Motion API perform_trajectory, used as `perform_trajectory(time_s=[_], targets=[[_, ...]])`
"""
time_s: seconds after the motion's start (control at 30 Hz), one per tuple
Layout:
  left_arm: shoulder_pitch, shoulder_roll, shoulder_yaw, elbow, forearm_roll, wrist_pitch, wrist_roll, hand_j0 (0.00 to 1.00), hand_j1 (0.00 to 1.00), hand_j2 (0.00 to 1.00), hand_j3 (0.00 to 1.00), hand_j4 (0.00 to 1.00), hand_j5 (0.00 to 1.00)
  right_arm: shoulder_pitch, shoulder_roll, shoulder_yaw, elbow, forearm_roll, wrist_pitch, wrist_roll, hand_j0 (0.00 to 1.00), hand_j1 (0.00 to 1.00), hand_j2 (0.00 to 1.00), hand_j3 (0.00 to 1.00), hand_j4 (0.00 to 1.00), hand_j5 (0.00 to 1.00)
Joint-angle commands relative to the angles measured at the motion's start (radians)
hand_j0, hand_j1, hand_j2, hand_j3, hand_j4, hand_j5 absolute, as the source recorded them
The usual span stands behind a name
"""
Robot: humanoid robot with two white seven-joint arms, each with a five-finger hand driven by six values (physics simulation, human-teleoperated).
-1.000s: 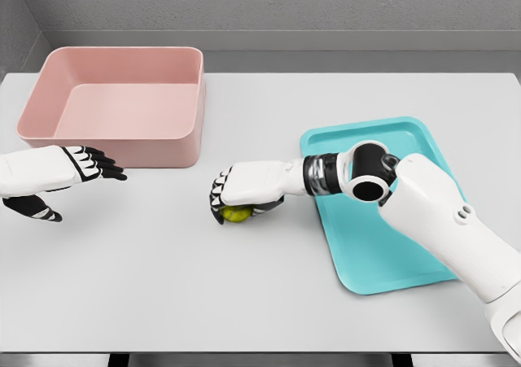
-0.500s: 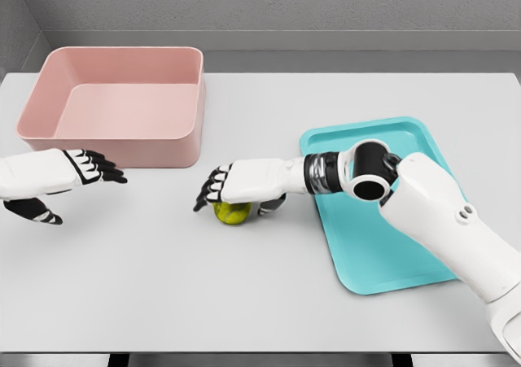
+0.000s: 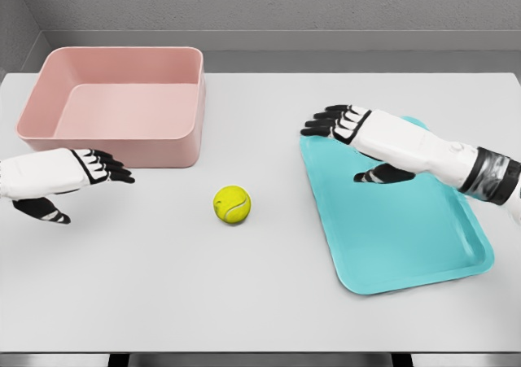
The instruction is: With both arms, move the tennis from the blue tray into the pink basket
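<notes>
I see the tennis ball [image 3: 232, 204] alone on the desk [image 3: 163, 294] at frame center, between both spread, empty hands. It looks light, springy, fuzzy; I'd cup its sides.

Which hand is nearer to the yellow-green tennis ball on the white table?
The left hand is slightly nearer, beside the yellow-green tennis ball toward the pink basket. The right hand is over the blue tray's edge.

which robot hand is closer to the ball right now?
The left robot hand, open beside the pink basket. The tennis ball lies alone on the table, somewhat nearer those fingertips than the right robot hand, which is open over the blue tray.
</notes>
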Motion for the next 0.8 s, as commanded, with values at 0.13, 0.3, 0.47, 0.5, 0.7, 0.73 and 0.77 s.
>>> perform_trajectory(time_s=[0.13,0.3,0.47,0.5,0.7,0.73,0.77], targets=[[-0.003,-0.083,-0.001,-0.009,-0.037,0.001,-0.001,1.0,1.0,1.0,1.0,1.0,1.0,0.117,0.015,-0.22,-0.008,-0.103,0.004,-0.001,1.0,1.0,1.0,1.0,1.0,1.0],[-0.011,-0.16,-0.003,-0.046,-0.101,0.001,-0.001,1.0,1.0,1.0,1.0,1.0,1.0,0.173,0.098,-0.223,-0.008,-0.101,0.004,-0.001,1.0,1.0,1.0,1.0,1.0,1.0],[-0.035,-0.255,-0.004,-0.055,-0.169,0.001,-0.001,1.0,1.0,1.0,1.0,1.0,1.0,0.175,0.095,-0.226,-0.002,-0.096,0.004,-0.001,1.0,1.0,1.0,1.0,1.0,1.0],[-0.037,-0.273,-0.004,-0.055,-0.186,0.001,-0.001,1.0,1.0,1.0,1.0,1.0,1.0,0.175,0.097,-0.226,-0.003,-0.096,0.004,-0.001,1.0,1.0,1.0,1.0,1.0,1.0],[-0.064,-0.378,-0.01,-0.05,-0.235,0.001,-0.027,1.0,1.0,1.0,1.0,1.0,1.0,0.173,0.092,-0.227,0.037,-0.095,0.004,-0.001,1.0,1.0,1.0,1.0,1.0,1.0],[-0.071,-0.385,-0.021,-0.047,-0.238,0.001,-0.027,1.0,1.0,1.0,1.0,1.0,1.0,0.173,0.092,-0.227,0.037,-0.095,0.004,-0.001,1.0,1.0,1.0,1.0,1.0,1.0],[-0.078,-0.39,-0.024,-0.044,-0.238,0.001,-0.027,1.0,1.0,1.0,1.0,1.0,1.0,0.173,0.092,-0.227,0.037,-0.095,0.004,-0.001,1.0,1.0,1.0,1.0,1.0,1.0]])
